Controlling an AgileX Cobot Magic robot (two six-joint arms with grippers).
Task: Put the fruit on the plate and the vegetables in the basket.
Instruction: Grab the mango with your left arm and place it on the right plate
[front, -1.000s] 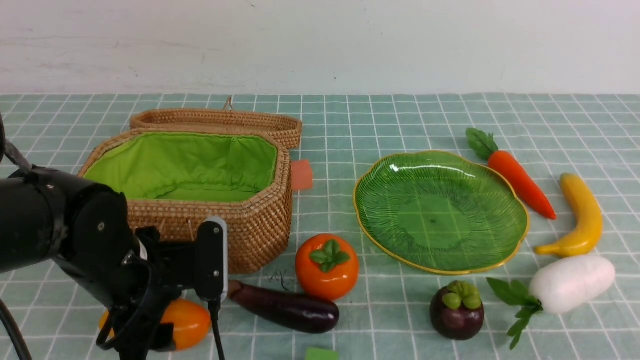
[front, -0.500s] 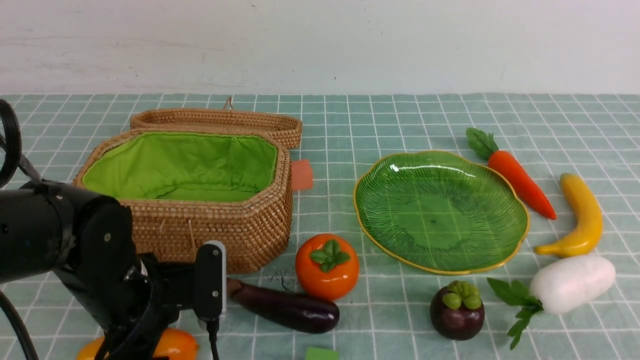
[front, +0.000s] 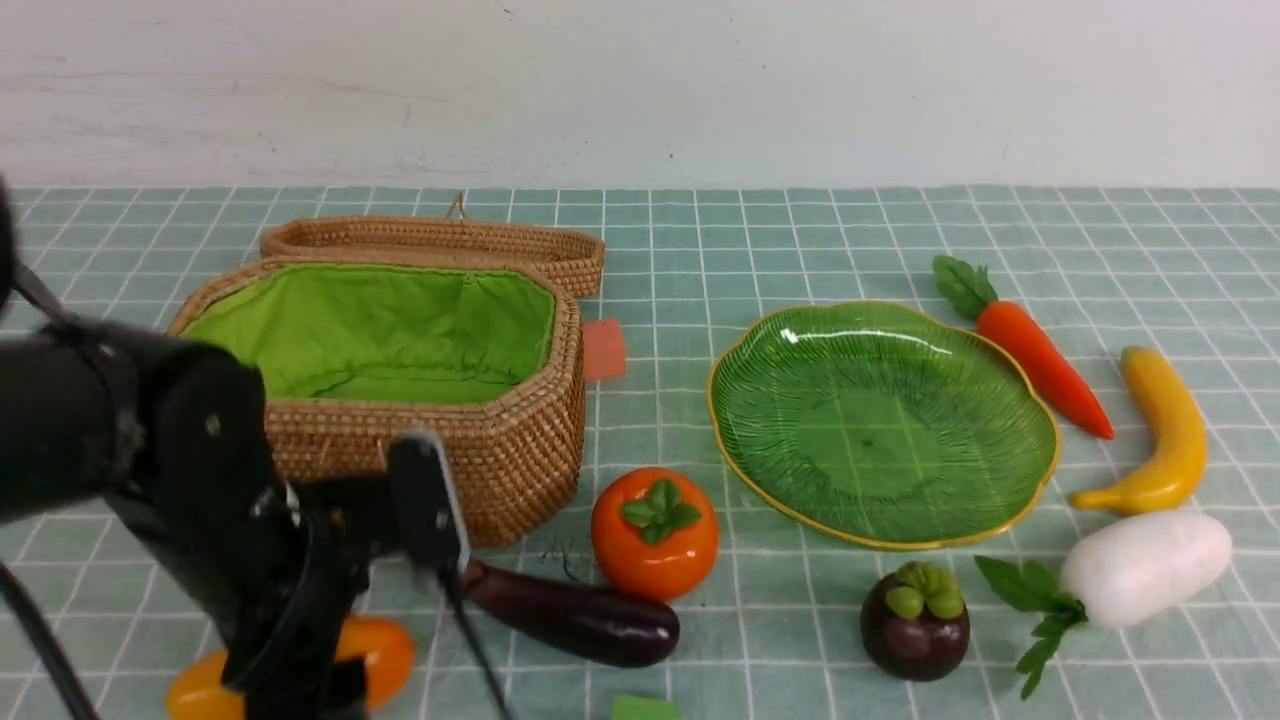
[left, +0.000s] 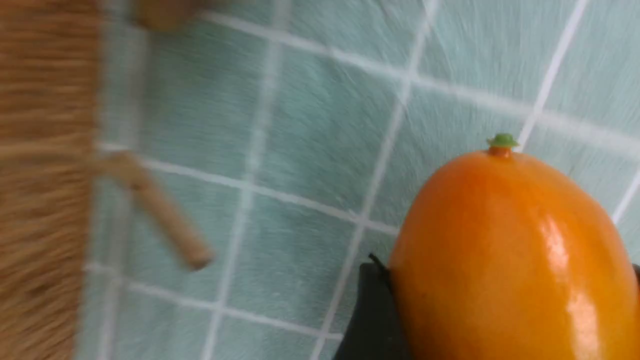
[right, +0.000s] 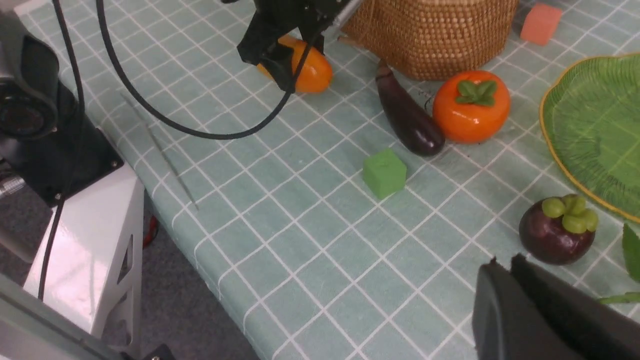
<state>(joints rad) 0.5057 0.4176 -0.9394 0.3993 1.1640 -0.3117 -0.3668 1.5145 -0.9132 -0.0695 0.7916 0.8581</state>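
Seven toys and two cubes, front view: all lay on the cloth, none on the plate (front: 880, 420) and none in the basket (front: 500, 450).
Mango (front: 385, 650): at 7 o'clock of the basket, near the table's front edge, half hidden by the left gripper (front: 300, 680) straddling it.
Eggplant (front: 570, 615): at 5 o'clock of the basket, just beside the persimmon (front: 655, 535).
Round the plate: persimmon at 8 o'clock, mangosteen (front: 915, 620) at 6, radish (front: 1145, 565) at 4, banana (front: 1160, 430) at 3, carrot (front: 1040, 365) at 2.
Left jaws, left wrist view: spread wide round the mango's belly, one finger (left: 372, 315) flat against its skin. The mango showed sharp while the cloth blurred, so I judged it gripped.
Right jaws, right wrist view: the right gripper (right: 505, 295) was closed on nothing, hanging well above the table.
Handling: glossy hard shell, likely light and slippery. The oval tapers, so jaws could slide toward either end. The best hold was across the widest middle, as here.
Route: the plate lay well apart at 2 o'clock of the mango, with eggplant and persimmon between.
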